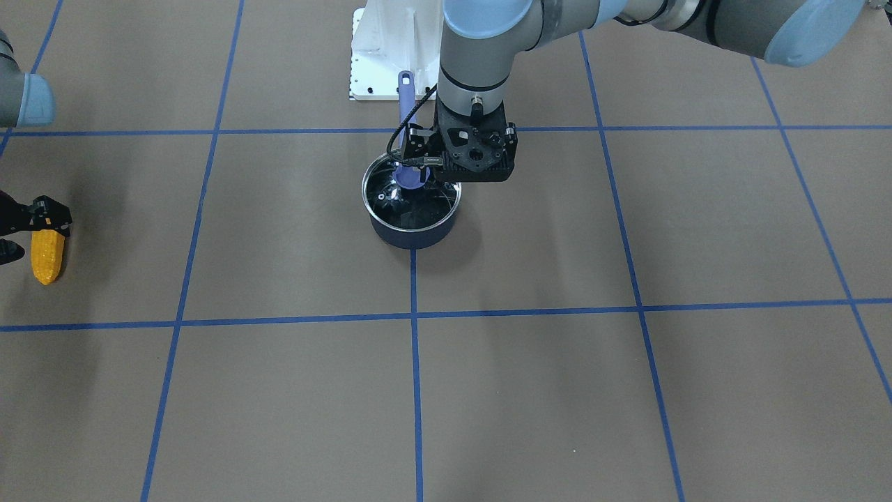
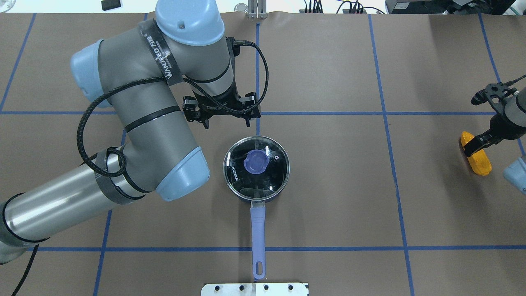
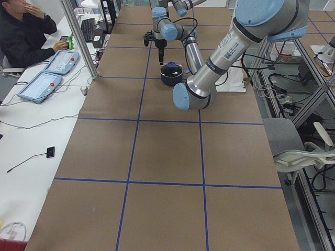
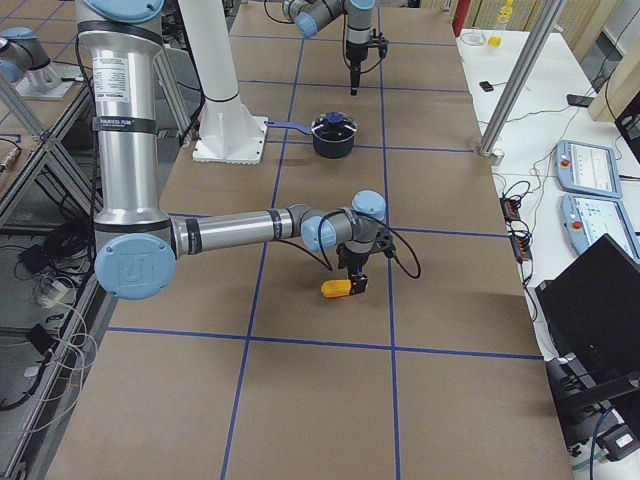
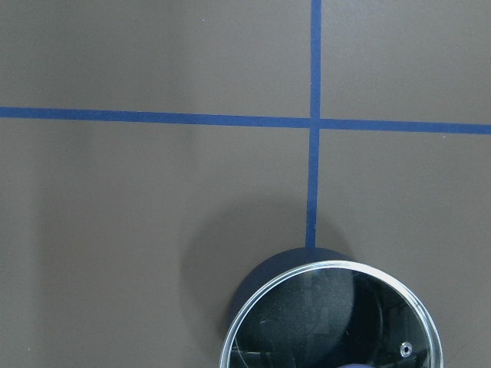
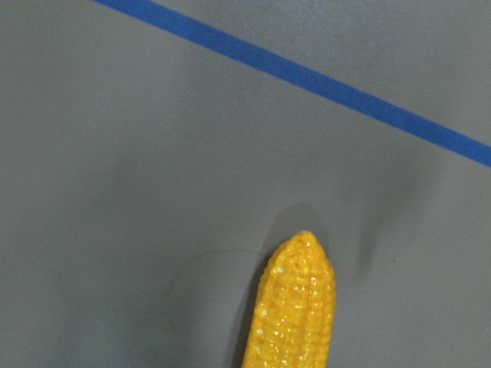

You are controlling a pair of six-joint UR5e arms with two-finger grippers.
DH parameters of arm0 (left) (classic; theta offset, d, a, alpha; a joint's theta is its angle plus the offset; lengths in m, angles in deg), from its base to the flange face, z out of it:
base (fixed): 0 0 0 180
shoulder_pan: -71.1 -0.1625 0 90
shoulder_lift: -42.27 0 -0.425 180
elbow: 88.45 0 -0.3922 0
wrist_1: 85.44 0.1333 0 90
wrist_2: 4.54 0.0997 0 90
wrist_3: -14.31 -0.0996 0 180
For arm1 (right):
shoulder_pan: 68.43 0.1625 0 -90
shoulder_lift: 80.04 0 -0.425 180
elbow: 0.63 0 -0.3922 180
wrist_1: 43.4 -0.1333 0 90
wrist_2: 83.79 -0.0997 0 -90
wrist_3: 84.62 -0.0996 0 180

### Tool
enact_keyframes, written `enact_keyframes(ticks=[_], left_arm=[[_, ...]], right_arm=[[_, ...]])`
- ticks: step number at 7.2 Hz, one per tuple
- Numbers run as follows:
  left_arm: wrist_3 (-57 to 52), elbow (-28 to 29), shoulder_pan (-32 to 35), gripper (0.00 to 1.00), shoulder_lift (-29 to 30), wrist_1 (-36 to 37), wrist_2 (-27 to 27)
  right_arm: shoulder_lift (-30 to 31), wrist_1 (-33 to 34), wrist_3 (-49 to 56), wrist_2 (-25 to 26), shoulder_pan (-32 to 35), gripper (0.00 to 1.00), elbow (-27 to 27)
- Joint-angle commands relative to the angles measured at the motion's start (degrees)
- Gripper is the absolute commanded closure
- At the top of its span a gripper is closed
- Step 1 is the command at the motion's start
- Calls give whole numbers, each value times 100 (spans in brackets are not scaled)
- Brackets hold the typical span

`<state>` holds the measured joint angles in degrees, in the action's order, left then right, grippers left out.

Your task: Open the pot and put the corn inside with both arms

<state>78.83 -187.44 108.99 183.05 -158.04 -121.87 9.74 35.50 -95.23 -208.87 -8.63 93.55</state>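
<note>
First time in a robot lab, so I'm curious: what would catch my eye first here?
A dark pot with a purple handle stands mid-table, its glass lid on. The big left arm's left end effector hangs close by, touching nothing. Far off to the robot's right, a bright yellow corn lies on the brown table, with the right end effector down at one end of it.

Left gripper (image 1: 477,167): fingertips hidden beneath its own body, jaw stance unreadable | pot (image 5: 261,280): cut by the left wrist view's lower edge | corn (image 6: 295,307): butt end cropped at the bottom edge | right gripper (image 2: 480,142): any hold on corn too small to judge.
</note>
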Motion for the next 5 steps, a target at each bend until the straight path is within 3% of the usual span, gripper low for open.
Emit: enact_keyframes(ticks=[1,3,5], left_arm=[[0,12,-1,0,-7,0,0],[-9,3,-1,0,-16,0,0],[-9,3,-1,0,-24,0,0]], right_arm=[[31,-59,-2,1,-117,1,-41],[14,-59,-2,27,-179,2,-49],[31,-50,-2,141,-231,15,-102]])
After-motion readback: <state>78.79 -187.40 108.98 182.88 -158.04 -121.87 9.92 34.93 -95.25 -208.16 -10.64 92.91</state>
